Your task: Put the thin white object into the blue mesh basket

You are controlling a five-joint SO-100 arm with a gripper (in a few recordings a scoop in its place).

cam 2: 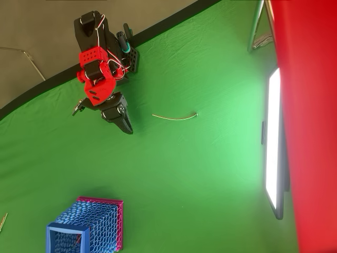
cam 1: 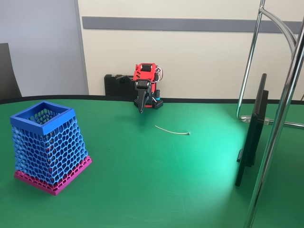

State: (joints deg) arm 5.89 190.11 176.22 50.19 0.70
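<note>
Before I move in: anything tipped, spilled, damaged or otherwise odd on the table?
Nothing stands out. The blue mesh basket stands upright on its pink base, and the thin white object lies flat on the green table, apart from the basket and from the gripper.

No legible text, label, brand, number or sign appears in the fixed or overhead view, on any object or surface.

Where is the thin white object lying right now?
The thin white object lies flat on the green table, just right of the gripper in the fixed view, apart from it, and far from the blue mesh basket at the left.
</note>
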